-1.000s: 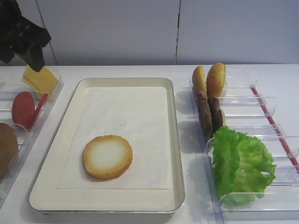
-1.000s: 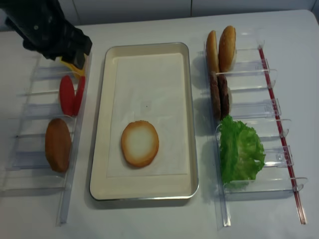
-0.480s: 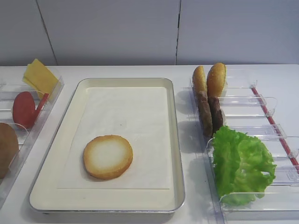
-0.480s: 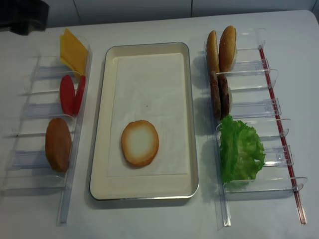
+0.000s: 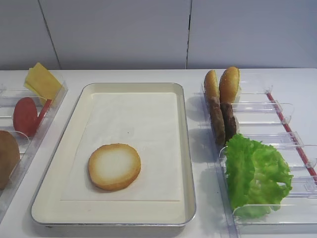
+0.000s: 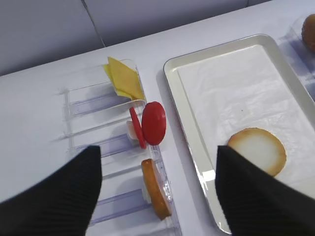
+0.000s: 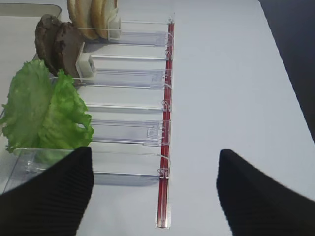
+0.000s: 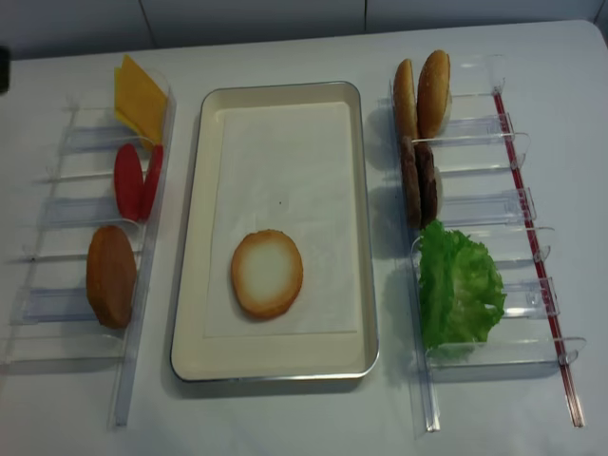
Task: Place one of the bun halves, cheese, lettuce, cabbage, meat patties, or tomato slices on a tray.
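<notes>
The pale bun half (image 8: 267, 274) lies flat on the paper liner toward the near end of the tray (image 8: 187, 313), nothing touching it. Both grippers are up off the surface: the left gripper (image 6: 157, 191) is spread wide and empty, and the right gripper (image 7: 155, 196) likewise gapes short of the lettuce (image 7: 44, 113) bin.

The tray (image 8: 195, 237) is cream with white paper. The bun half (image 8: 267, 274) is pale white with a golden-brown rim. The cheese (image 8: 139, 98) is yellow, the tomato slices (image 8: 129, 180) red, the lettuce (image 8: 459, 285) bright green, the meat patties (image 8: 419, 182) dark brown.
</notes>
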Robot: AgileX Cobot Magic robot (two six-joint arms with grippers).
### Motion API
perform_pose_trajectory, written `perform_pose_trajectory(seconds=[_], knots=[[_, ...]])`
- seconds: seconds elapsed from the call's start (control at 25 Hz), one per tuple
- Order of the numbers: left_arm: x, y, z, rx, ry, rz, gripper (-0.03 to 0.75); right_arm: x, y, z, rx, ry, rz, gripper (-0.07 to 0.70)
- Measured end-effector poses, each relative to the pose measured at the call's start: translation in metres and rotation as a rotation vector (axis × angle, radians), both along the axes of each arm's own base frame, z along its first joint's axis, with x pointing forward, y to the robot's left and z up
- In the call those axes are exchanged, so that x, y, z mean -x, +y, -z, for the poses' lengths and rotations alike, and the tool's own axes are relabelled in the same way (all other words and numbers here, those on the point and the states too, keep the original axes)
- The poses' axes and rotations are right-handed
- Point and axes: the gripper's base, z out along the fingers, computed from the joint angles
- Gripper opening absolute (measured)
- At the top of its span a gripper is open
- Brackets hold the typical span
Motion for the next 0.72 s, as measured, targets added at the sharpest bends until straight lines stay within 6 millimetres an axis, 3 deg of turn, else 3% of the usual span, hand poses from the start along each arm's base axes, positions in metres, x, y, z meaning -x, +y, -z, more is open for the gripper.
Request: perform_pose_trajectory(seconds=[0.16, 0.36, 0.72], knots=[[0.037, 0.008, 0.017, 0.009, -0.027, -0.003, 0.491, 0.0, 0.0, 0.0, 0.0, 0.0, 0.0, 0.543], [0.077, 0.016, 0.053, 0.051, -0.036, -0.031, 0.491, 0.0, 0.0, 0.0, 0.0, 0.0, 0.0, 0.543], [0.118, 0.02, 0.13, 0.114, -0.008, -0.017, 0.491, 0.0, 0.0, 0.0, 0.0, 0.0, 0.0, 0.543]])
